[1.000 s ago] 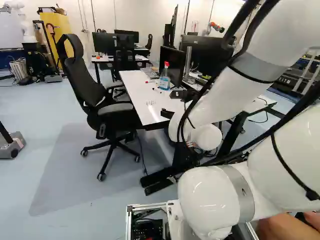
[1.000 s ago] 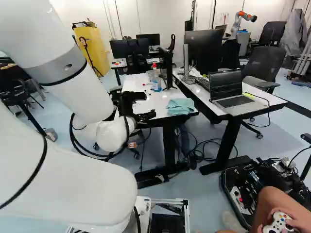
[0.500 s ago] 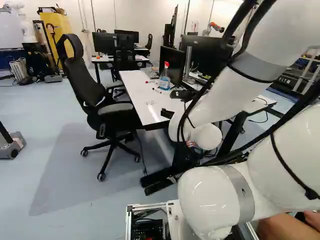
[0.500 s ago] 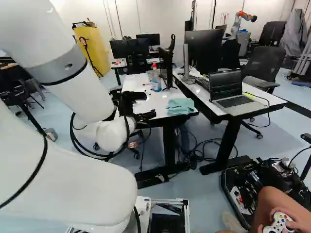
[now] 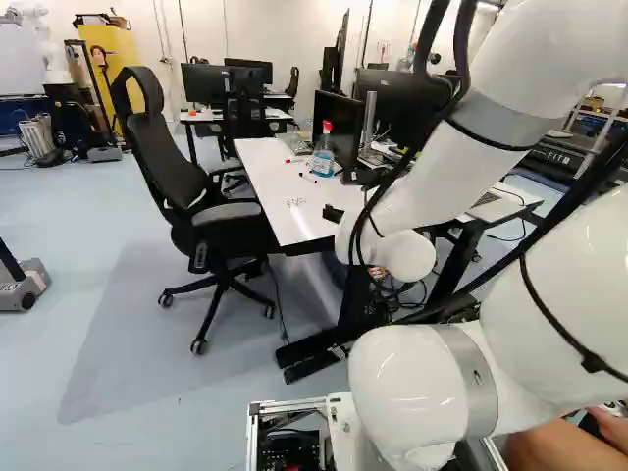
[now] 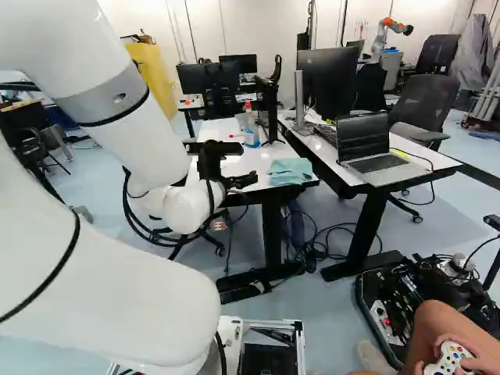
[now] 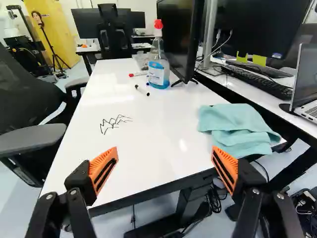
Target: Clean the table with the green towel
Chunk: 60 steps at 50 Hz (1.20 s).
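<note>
Wrist view: the pincer [image 7: 165,148] is open and empty, its two fingers standing wide apart near the close edge of the white surface [image 7: 158,111]. The green towel [image 7: 237,128] lies loosely folded on that surface, by its near corner on the laptop [image 6: 383,160] side, ahead of one finger rather than centred between both. A black scribble [image 7: 113,123], probably the mark to be wiped, lies farther in; a spray bottle [image 7: 158,69] stands beyond. The towel is judged light, soft and limp, neither fragile nor slippery; it should give under the fingers and sag wherever unsupported. The raised, bunched middle appears the best hold, since several layers could be pinched together; a single thin edge might slip free or drag the folds open. The likely next step is aligning above that bunch.
</note>
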{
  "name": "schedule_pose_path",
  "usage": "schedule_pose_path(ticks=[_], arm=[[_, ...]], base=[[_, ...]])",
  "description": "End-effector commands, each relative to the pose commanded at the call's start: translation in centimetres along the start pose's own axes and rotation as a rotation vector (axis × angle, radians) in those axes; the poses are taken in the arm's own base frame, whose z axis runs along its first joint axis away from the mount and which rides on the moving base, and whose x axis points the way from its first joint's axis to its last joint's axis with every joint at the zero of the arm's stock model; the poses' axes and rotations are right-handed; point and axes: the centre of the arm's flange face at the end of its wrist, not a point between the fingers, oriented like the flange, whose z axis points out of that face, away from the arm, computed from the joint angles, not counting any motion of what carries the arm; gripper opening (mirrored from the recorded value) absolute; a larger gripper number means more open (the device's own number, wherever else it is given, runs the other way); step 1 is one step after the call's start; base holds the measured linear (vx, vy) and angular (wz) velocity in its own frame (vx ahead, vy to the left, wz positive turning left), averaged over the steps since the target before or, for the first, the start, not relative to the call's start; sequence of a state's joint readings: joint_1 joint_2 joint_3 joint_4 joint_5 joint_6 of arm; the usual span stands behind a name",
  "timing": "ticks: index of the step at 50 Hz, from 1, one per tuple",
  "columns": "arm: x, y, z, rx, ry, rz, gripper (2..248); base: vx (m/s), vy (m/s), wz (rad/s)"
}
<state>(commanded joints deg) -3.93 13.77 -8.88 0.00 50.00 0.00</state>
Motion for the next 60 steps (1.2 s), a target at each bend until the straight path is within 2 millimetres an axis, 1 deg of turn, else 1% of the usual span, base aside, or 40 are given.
schedule_pose_path(ticks=[19, 53, 60], arm=[[2.5, 1.9, 1.7, -0.059, 0.035, 0.017, 247], [7.0, 6.0, 5.4, -0.154, 0.045, 0.044, 247], [7.2, 6.8, 6.5, -0.170, 0.023, 0.051, 247]], base=[[0.000, 0.000, 0.000], [0.000, 0.000, 0.000], [0.000, 0.000, 0.000]])
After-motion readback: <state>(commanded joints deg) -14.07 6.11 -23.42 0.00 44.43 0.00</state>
